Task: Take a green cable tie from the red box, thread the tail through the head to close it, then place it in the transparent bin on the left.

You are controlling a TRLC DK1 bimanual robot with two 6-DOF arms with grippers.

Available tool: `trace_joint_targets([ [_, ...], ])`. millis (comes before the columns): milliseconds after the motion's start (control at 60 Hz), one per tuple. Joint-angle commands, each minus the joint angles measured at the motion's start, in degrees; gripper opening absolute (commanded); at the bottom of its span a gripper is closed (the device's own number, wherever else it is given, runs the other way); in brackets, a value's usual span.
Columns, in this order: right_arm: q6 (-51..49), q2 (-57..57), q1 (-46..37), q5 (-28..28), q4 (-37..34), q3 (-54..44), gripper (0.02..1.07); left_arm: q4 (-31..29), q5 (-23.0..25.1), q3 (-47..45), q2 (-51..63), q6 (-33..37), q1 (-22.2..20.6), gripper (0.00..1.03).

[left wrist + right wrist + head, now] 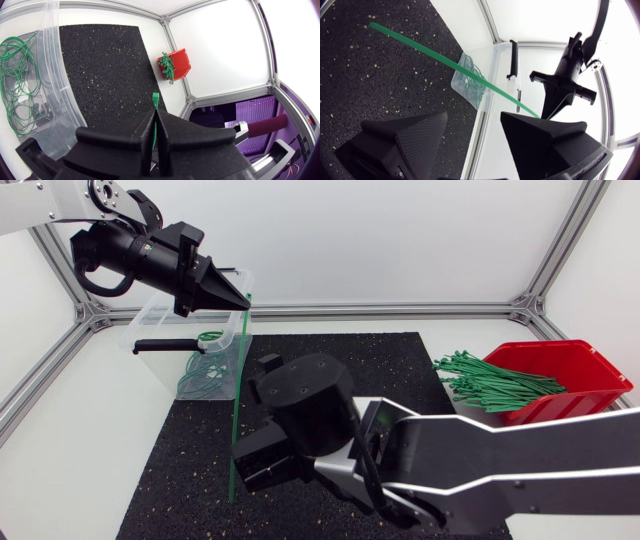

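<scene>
My left gripper (243,300) hangs over the transparent bin's (165,330) right edge, shut on the head end of a green cable tie (238,410). The tie slants down towards the front above the black mat. In the left wrist view its head (155,98) pokes out past the closed fingertips of the left gripper (154,119). My right gripper (250,462) is open at mid-mat, its fingers (410,140) apart, with the tie (445,61) crossing just ahead of them, untouched. The red box (575,370) at the right holds several green ties (490,380).
Closed green tie loops (200,375) lie inside the bin, which has a black handle (165,346). A black speckled mat (380,370) covers the table's middle. An aluminium frame (400,309) runs along the table's back and sides.
</scene>
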Motion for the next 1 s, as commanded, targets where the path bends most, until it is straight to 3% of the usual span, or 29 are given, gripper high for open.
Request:
trace_joint_targets([
  [0, -3.3, 2.1, 2.0, 0.1, 2.1, -1.6, 0.8, -1.7, 0.6, 2.5, 2.0, 2.0, 0.2, 0.03],
  [417, -7.7, 7.7, 7.8, -0.3, 10.5, -3.8, 0.78, -4.4, 0.5, 3.7, 4.0, 4.0, 1.0, 0.03],
  [700, -9.1, 8.7, 8.6, -0.4, 12.7, -3.5, 0.48, -5.0, 0.4, 3.1, 4.1, 4.8, 1.0, 0.03],
  [983, -9.9, 8.3, 10.1, -1.6, 14.3, -4.3, 0.37, -5.2, 0.4, 2.9, 4.2, 5.3, 1.0, 0.03],
])
